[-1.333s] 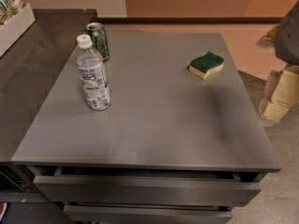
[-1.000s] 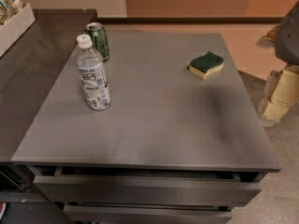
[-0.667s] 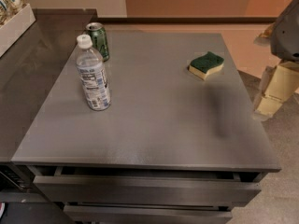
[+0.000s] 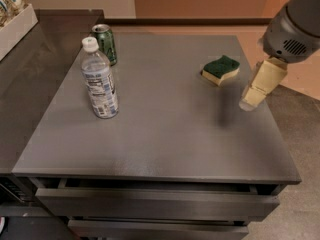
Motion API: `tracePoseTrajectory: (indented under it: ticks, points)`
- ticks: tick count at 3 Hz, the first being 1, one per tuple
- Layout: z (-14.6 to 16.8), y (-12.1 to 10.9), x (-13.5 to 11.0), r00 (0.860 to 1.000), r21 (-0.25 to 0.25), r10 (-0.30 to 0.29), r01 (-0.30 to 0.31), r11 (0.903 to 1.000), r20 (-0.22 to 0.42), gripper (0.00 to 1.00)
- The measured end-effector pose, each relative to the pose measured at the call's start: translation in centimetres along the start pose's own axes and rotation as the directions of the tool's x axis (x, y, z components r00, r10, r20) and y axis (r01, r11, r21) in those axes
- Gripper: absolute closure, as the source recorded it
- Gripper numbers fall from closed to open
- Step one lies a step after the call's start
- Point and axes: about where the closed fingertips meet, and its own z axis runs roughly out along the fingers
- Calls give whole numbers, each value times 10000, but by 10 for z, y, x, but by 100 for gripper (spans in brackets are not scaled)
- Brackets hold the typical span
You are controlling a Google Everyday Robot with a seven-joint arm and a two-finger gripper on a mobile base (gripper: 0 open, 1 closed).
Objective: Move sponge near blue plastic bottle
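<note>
The step in hand is the approach. The sponge point(image 4: 220, 69) lies untouched on the table point(image 4: 165, 129), at about two o'clock on the top, green side up. The gripper point(image 4: 248, 101) hangs by the table's three o'clock edge, near the sponge at its four o'clock and apart from it. Whether it is open or closed I cannot tell (it seems one cream block from here). The bottle point(image 4: 100, 81) stands upright at nine o'clock, well apart from the sponge. The next move, I judge, calls for bringing the gripper over the sponge, lowering it and closing on the sponge before any carry across. Count: one sponge, one bottle, one green can point(image 4: 106, 44) at eleven o'clock, one gripper.
</note>
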Motion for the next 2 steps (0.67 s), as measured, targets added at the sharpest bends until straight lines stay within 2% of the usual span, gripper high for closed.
tracePoseTrajectory:
  ticks: [1,2]
  points:
    - [20,-31,-6,9926,141,1069,-1078,9941,581,0]
    - [42,-66,-14,9675,27,2100,-2125,9772,1412,0]
